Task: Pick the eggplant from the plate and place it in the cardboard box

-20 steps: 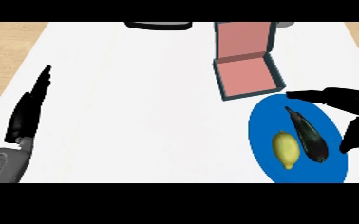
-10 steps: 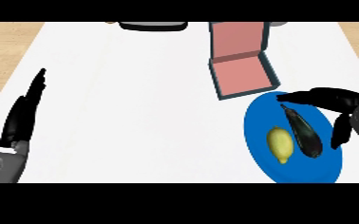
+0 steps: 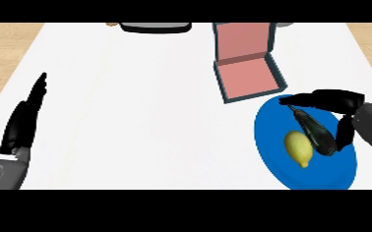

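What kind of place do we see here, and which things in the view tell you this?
Probably a kitchen counter set up for sorting food. A white counter top carries a blue plate with an eggplant and a lemon, and an open cardboard box stands beside the plate.

You have bright, even light over the flat white counter top [image 3: 145, 108], which reads as almost 1 tone from 9 o'clock to 3 o'clock. Against it, the black left hand [image 3: 23, 123] at 8 o'clock stands out as a plain silhouette. The round blue plate [image 3: 272, 150] at 4 o'clock shows flat, saturated colour. On it, the long dark purple eggplant [image 3: 317, 130] is so dark that it nearly merges with the black right hand [image 3: 335, 100] at 3 o'clock, so you cannot tell their outlines apart there. The small yellow lemon [image 3: 298, 148] carries soft shading, duller toward its upper left side. The open cardboard box [image 3: 248, 77] at 1 o'clock shows evenly lit pink inside dark walls.
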Motion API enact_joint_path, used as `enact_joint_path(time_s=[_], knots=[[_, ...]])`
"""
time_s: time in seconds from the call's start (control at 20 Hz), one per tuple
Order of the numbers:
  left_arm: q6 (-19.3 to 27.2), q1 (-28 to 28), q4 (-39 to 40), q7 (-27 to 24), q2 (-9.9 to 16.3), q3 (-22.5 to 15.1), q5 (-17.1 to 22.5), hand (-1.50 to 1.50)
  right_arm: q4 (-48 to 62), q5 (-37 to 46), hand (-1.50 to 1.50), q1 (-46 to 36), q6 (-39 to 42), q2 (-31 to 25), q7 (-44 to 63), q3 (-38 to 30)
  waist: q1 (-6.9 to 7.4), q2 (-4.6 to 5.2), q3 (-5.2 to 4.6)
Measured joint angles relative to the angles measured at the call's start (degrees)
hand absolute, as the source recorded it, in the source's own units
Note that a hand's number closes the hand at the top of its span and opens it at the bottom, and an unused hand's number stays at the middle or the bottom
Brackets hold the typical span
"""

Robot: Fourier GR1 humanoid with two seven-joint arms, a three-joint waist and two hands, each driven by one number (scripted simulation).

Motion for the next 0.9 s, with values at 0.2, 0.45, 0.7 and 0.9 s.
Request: enact_joint_path(time_s=[0.2,0.45,0.7,0.9], knots=[[0.3,-1.0,0.8,0.5,-0.3,0.4,-0.6,0.0,-1.3,-1.0,-1.5,-0.5,0.1,-0.4,-1.0,0.7,-0.41,-0.01,-0.03],[-0.5,-0.3,0.0,0.6,0.2,1.2,-0.7,0.0,-3.5,-1.5,-1.5,-0.1,0.6,-1.1,-0.6,2.3,-0.53,-0.18,-0.04],[-1.0,1.5,-1.1,0.4,0.0,2.1,-0.8,0.0,-7.0,-0.4,-1.5,1.1,1.3,-1.9,2.2,3.8,-0.82,-0.32,-0.06],[-1.5,1.4,0.2,-0.7,-0.6,2.6,-1.3,0.0,-6.4,0.9,-1.5,2.4,0.6,-0.5,3.9,4.7,-0.85,-0.38,-0.25]])
